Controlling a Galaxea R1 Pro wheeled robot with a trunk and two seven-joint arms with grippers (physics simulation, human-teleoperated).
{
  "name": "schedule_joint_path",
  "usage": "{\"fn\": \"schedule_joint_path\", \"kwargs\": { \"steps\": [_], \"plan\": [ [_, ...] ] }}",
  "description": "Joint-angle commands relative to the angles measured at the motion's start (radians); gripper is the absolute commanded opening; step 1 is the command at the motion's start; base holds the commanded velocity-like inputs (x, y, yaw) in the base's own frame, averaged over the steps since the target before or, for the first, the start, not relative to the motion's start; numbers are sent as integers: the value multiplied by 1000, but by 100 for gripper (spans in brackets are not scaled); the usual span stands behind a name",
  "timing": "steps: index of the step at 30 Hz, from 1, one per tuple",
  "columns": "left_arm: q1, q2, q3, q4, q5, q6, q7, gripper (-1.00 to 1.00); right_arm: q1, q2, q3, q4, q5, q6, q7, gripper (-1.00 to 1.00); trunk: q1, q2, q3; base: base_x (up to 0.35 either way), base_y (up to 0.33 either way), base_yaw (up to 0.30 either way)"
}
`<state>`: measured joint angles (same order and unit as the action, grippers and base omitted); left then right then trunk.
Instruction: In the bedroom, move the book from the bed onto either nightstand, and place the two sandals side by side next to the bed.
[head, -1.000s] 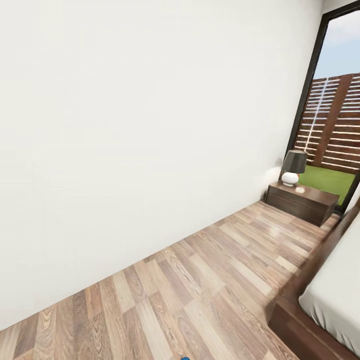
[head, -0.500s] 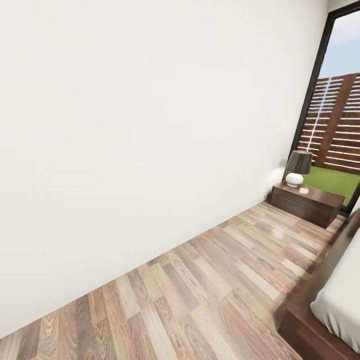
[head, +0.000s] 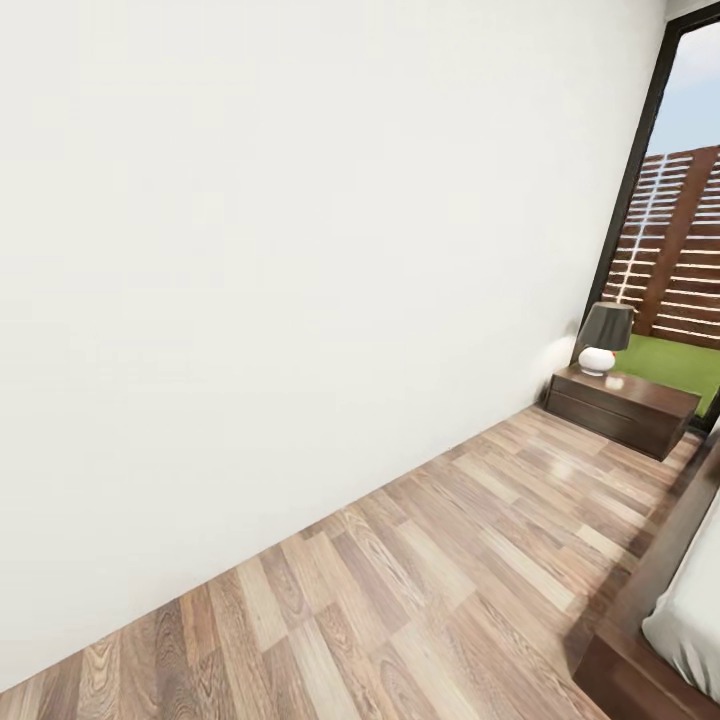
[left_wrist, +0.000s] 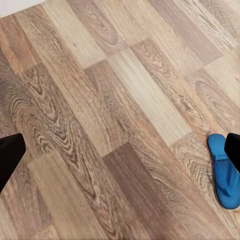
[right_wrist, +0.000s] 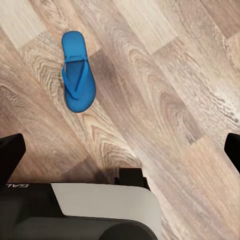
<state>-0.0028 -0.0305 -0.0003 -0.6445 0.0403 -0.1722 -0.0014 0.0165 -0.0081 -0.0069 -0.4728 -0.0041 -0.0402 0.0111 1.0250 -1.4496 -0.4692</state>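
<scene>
- Now head view has panned left: dark brown wooden nightstand (head: 622, 409) sits far right, bed corner (head: 640, 640) near right.
- Bright blue flip-flop (right_wrist: 77, 75) on plank floor (head: 420, 590) below both wide-open grippers, left gripper (left_wrist: 120, 150) and right gripper (right_wrist: 120, 150); pickup not started.

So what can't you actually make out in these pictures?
- Bed, head view: cut off by the right and bottom edges.
- Sandal, left wrist view: partly behind a dark finger of the left hand.
- Small pale item on the nightstand, beside the lamp: too small to identify.
</scene>
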Motion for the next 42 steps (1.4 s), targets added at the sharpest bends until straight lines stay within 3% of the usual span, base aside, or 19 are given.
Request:
{"fn": "schedule_joint_path", "kwargs": {
  "steps": [1, 16, 26, 42],
  "plan": [
    [0, 0, 0, 0, 4, -3, 0, 100, 0, 0, -1, -1, 0, -1, 1, 100, 0, 0, -1, 3, 3, 0],
    [0, 0, 0, 0, 4, -3, 0, 100, 0, 0, 0, -1, 0, -2, 1, 100, 0, 0, -1, 0, 165, 0],
    [0, 0, 0, 1, 4, -3, 0, 100, 0, 1, 0, -1, 0, -1, 1, 100, 0, 0, -1, 0, 20, -4],
    [0, -1, -1, 0, 4, -3, 0, 100, 0, 2, 0, -1, 0, -1, 1, 100, 0, 0, -1, 0, 0, -166]
  ]
}}
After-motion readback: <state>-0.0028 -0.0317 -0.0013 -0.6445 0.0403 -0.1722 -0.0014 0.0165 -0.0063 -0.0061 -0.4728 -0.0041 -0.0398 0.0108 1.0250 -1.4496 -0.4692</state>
